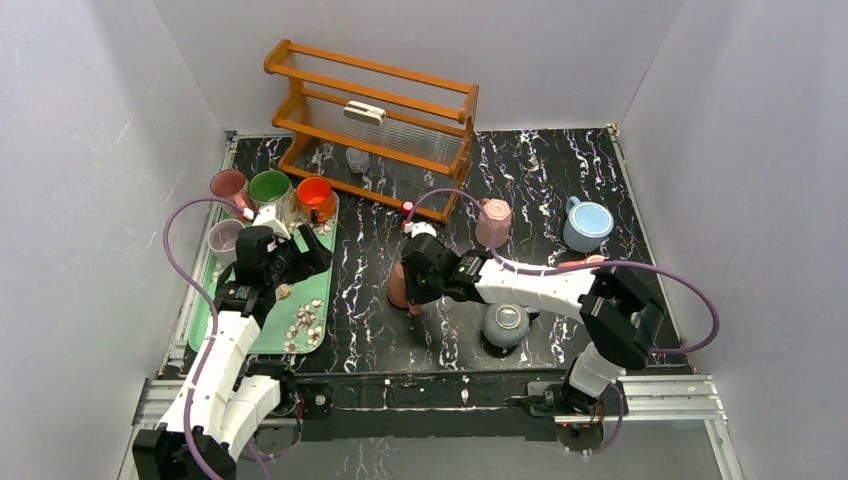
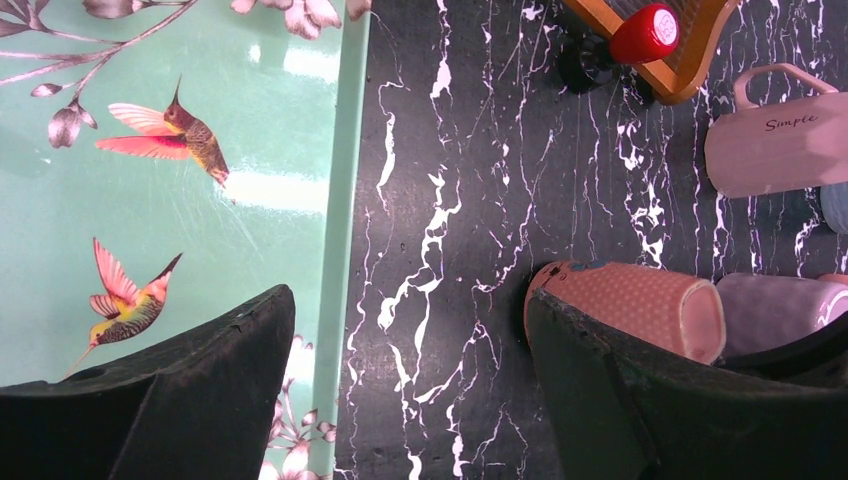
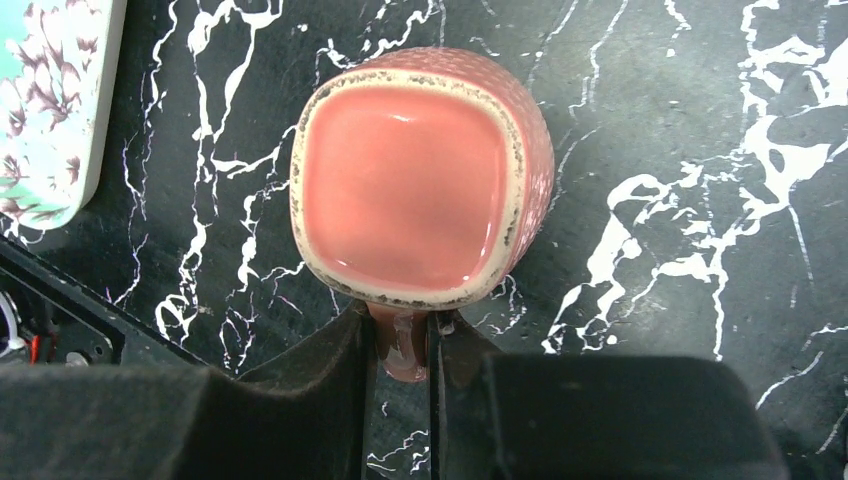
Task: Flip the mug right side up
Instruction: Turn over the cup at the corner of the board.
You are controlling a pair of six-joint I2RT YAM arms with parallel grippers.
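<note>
The salmon dotted mug [image 1: 398, 283] stands on the black marble table, just left of centre. In the right wrist view it [image 3: 420, 180] turns a flat glossy pink face ringed in speckled cream toward the camera, which looks like its base facing up. My right gripper [image 3: 400, 325] is shut on the mug's handle [image 3: 405, 350], low at the table; in the top view the right gripper [image 1: 418, 290] sits at the mug's right side. My left gripper [image 1: 312, 255] is open and empty over the tray's right edge. The left wrist view shows the left gripper [image 2: 405, 330] open, with the mug [image 2: 630, 305] behind its right finger.
A green tray [image 1: 300, 320] lies at the left, with pink [image 1: 229, 186], green [image 1: 269, 187], orange [image 1: 314, 196] and lavender [image 1: 225, 238] mugs around its far end. A wooden rack [image 1: 375, 120] stands at the back. A pink "Simple" mug [image 1: 493, 222], a blue mug [image 1: 587, 224] and a grey mug [image 1: 505, 323] stand to the right.
</note>
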